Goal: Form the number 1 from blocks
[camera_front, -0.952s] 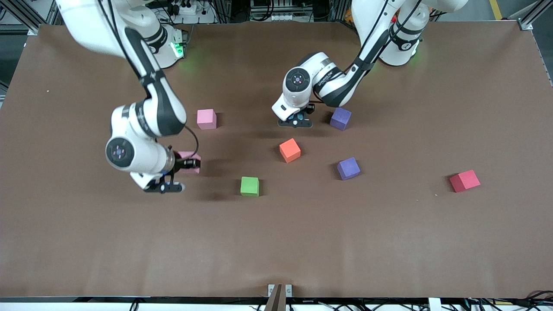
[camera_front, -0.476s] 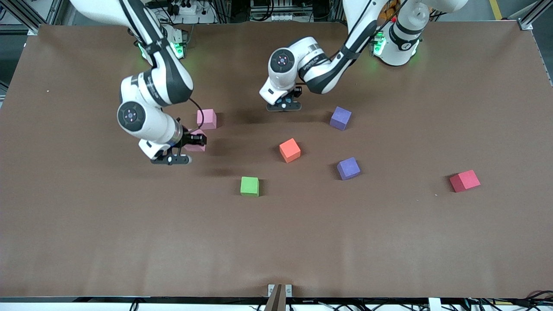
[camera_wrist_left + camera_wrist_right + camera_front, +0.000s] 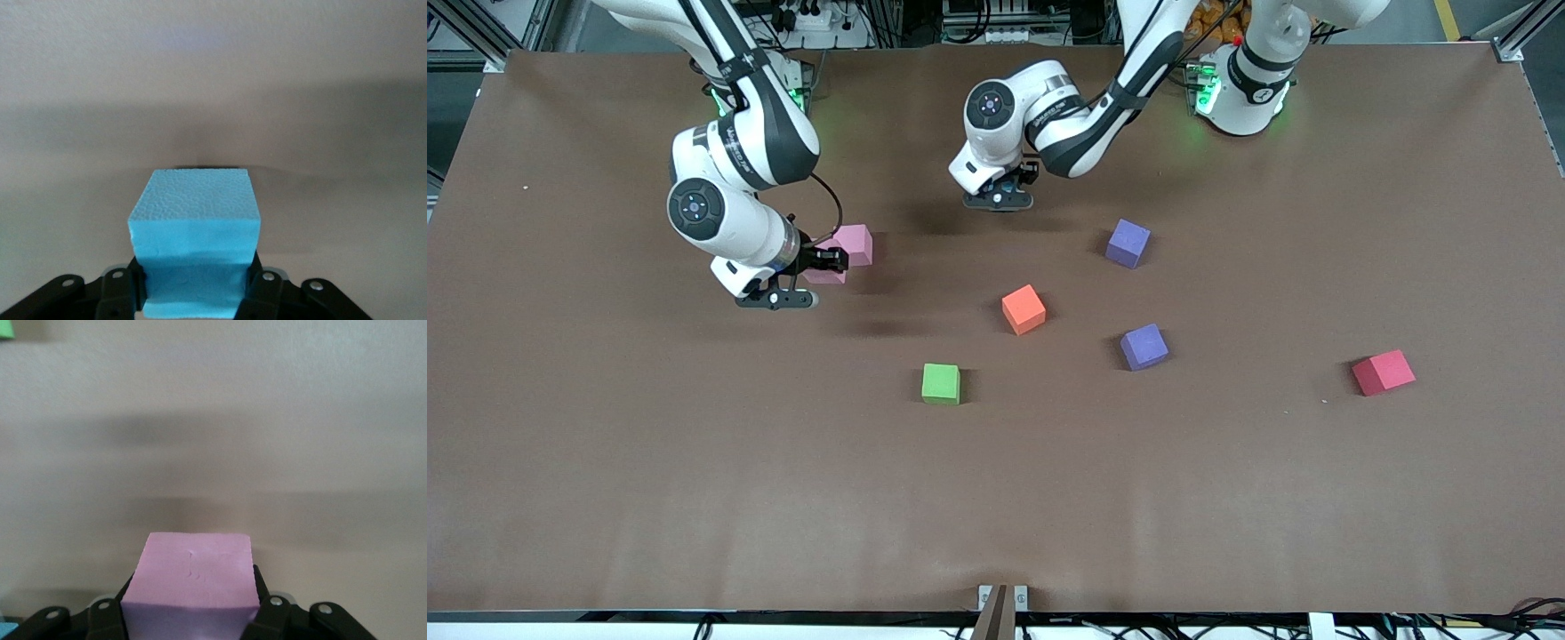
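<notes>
There are two pink blocks (image 3: 855, 244) (image 3: 191, 585), two purple blocks (image 3: 1128, 243) (image 3: 1144, 346), one orange block (image 3: 1023, 309), one blue block (image 3: 194, 230), one green cube (image 3: 941, 383) and one red cube (image 3: 1383, 372).

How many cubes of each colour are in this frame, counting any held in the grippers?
Pink: 2, one on the table, one held in the right gripper
Light blue: 1, held in the left gripper
Purple: 2
Orange: 1
Green: 1
Red: 1
Total: 8 cubes
</notes>
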You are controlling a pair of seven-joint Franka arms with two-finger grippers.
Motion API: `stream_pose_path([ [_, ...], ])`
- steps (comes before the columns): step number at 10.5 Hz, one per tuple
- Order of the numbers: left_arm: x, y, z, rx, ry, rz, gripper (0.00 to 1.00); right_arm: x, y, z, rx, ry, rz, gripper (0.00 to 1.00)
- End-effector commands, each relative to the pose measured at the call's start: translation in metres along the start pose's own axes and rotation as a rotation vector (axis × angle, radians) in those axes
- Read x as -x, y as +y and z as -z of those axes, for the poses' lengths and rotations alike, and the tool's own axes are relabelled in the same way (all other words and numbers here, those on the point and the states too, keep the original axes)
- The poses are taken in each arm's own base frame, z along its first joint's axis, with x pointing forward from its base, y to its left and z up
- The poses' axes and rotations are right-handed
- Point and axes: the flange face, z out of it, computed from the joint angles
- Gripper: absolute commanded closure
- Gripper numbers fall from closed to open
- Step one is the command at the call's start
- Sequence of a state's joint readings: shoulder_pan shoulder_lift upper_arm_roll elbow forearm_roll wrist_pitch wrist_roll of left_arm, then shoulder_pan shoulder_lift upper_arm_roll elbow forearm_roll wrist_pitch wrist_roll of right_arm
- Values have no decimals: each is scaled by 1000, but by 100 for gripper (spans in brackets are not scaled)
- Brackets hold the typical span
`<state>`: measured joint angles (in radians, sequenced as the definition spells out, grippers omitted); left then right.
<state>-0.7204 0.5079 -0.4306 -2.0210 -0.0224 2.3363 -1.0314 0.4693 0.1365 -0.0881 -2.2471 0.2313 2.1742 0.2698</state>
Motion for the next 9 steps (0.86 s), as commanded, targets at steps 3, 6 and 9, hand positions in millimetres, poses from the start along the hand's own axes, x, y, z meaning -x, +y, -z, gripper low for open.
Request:
stream_pose_path([
  [3,-5,0,6,-21,60,-70,0,17,-11,-9,9,-40,-19,45],
  [6,-44,-12,65,52,132,4,0,25,-31,-14,22,-40,0,45],
  [9,-102,-45,117,103,213,92,0,35,-55,-19,31,-29,36,45],
])
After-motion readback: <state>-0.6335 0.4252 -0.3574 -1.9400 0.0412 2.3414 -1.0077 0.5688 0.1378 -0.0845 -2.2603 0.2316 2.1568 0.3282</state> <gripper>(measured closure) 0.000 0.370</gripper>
